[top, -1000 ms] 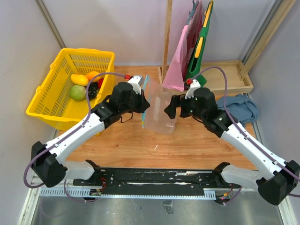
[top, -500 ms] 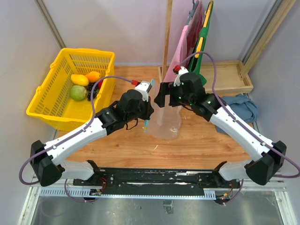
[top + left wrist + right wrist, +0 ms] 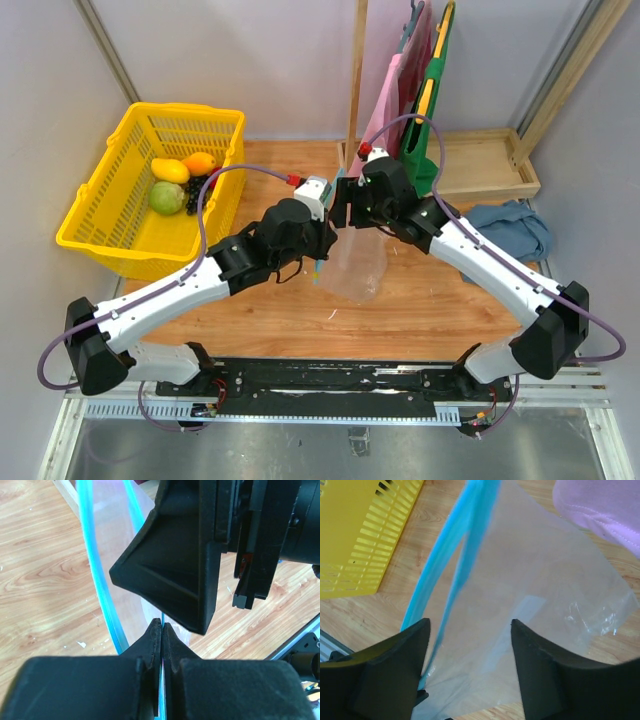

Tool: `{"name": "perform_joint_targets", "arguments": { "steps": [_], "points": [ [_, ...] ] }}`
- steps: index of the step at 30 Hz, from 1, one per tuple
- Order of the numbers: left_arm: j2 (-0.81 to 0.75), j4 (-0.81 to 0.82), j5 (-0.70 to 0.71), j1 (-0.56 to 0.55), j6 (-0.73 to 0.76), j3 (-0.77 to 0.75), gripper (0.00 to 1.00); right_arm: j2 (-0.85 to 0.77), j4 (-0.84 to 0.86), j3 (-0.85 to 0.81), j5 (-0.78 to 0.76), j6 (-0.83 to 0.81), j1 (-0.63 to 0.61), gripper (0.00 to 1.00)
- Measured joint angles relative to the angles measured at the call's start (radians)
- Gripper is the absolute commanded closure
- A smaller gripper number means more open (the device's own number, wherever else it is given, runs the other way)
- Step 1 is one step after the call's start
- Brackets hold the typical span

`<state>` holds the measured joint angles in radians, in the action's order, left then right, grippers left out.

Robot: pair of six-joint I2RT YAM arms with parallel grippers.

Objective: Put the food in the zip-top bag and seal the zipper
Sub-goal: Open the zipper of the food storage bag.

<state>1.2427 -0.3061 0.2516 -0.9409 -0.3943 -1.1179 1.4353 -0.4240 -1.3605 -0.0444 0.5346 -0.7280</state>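
Observation:
The clear zip-top bag hangs above the wooden table, held up by its mouth. My left gripper is shut on the bag's edge, and the blue zipper runs up from between its fingertips. My right gripper is open just above and behind the left one. Its jaws straddle the bag's mouth without pinching it, and the two blue zipper strips lie parted. The food sits in the yellow basket: a pale green round piece, a mango, an orange piece and dark grapes.
A wooden rack at the back holds pink and green flat items. A blue cloth lies at the right. The pink item hangs close behind the bag. The basket's wall is to the left.
My right gripper has swung left and back to the bag's mouth, and its jaws have narrowed. My left gripper shifted right, still holding the bag, which now hangs more bunched.

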Motion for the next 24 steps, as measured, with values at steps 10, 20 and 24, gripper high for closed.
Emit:
{"name": "perform_joint_targets", "arguments": {
  "steps": [10, 20, 24],
  "points": [
    [0.002, 0.028, 0.018, -0.030, -0.007, 0.003, 0.89, 0.001, -0.002, 0.000, -0.051, -0.008, -0.004, 0.92],
    [-0.103, 0.067, -0.013, -0.032, -0.034, 0.059, 0.48, -0.058, 0.010, 0.079, -0.037, -0.065, -0.005, 0.99],
    [-0.155, 0.072, -0.008, -0.032, -0.043, 0.059, 0.40, -0.098, 0.022, 0.114, -0.024, -0.096, -0.007, 1.00]
  ]
}}
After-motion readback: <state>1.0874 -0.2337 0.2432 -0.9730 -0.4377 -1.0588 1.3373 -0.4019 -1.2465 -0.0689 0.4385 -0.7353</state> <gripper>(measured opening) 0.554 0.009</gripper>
